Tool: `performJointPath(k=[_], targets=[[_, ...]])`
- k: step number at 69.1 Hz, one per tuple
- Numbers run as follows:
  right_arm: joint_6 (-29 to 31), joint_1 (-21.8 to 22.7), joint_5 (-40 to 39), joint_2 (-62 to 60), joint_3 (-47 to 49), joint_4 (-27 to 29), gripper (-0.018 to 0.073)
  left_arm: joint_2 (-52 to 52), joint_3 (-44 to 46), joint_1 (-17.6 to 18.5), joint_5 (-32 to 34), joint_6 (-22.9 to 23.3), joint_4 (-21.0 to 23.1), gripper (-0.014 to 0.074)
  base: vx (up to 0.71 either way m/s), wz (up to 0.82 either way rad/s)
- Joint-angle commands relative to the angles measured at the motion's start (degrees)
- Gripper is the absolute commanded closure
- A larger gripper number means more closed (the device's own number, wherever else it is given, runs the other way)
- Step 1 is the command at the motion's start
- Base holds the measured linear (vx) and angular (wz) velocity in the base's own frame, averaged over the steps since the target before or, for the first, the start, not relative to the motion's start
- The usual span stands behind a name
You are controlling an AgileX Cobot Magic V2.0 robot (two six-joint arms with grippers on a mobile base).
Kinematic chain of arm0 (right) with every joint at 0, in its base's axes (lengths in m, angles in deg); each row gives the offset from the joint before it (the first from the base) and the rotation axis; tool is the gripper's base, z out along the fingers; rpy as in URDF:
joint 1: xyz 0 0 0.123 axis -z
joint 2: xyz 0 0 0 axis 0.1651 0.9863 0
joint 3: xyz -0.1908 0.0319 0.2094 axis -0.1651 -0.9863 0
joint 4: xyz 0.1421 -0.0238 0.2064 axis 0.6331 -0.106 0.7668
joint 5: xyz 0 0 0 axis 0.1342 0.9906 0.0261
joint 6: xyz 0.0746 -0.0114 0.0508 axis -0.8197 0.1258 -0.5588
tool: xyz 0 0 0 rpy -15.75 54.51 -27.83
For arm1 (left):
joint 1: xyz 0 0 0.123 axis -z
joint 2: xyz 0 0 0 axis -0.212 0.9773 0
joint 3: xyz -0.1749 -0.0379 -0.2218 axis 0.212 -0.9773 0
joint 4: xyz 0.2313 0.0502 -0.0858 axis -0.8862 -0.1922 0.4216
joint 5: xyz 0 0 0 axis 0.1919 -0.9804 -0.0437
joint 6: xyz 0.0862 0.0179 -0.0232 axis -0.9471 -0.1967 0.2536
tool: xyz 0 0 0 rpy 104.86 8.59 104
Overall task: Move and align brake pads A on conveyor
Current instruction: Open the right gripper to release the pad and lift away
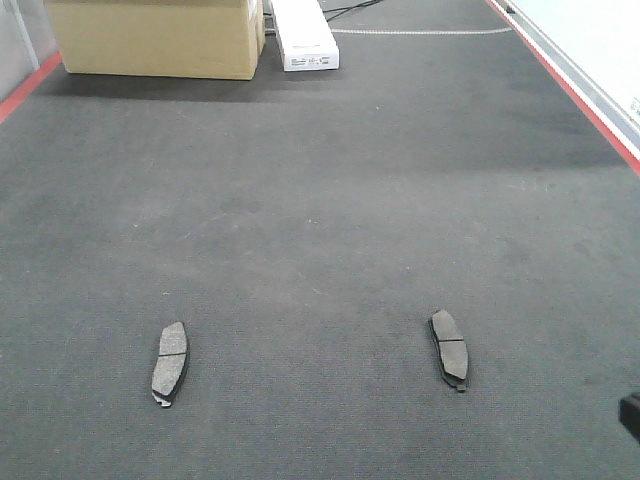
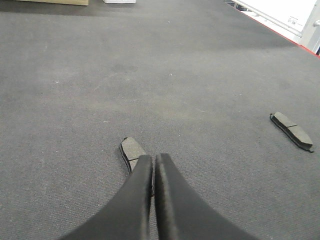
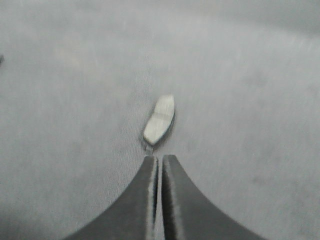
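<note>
Two brake pads lie flat on the dark grey felt-like conveyor [image 1: 320, 200], one at the front left [image 1: 170, 363] and one at the front right [image 1: 449, 349], both lengthwise and well apart. In the left wrist view my left gripper [image 2: 153, 158] is shut with nothing in it, and its tips hang just over the near end of the left pad [image 2: 132, 149], hiding part of it. The other pad [image 2: 291, 131] shows far to the right. My right gripper [image 3: 160, 159] is shut and empty, just short of the right pad [image 3: 160, 120], which looks blurred.
A cardboard box [image 1: 155, 38] and a white carton [image 1: 304, 35] stand at the far end of the belt. Red strips [image 1: 570, 90] run along both edges. A dark part [image 1: 630, 415] pokes in at the lower right edge.
</note>
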Motion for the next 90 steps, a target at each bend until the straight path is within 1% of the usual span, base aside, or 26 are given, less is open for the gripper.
performJointPath(k=[1, 68, 90], targets=[[0.50, 0.16, -5.43, -1.74, 1.31, -0.01, 0.0567, 0.34, 1.34, 0.36, 4.17, 0.01, -0.63, 0.0603, 0.00, 0.00], [0.50, 0.16, -5.21, -2.73, 1.31, 0.35, 0.0567, 0.34, 1.34, 0.36, 4.17, 0.01, -0.63, 0.0603, 0.00, 0.00], [0.50, 0.16, -5.21, -2.73, 1.31, 0.35, 0.0567, 0.34, 1.34, 0.36, 4.17, 0.01, -0.63, 0.0603, -0.10, -0.03]])
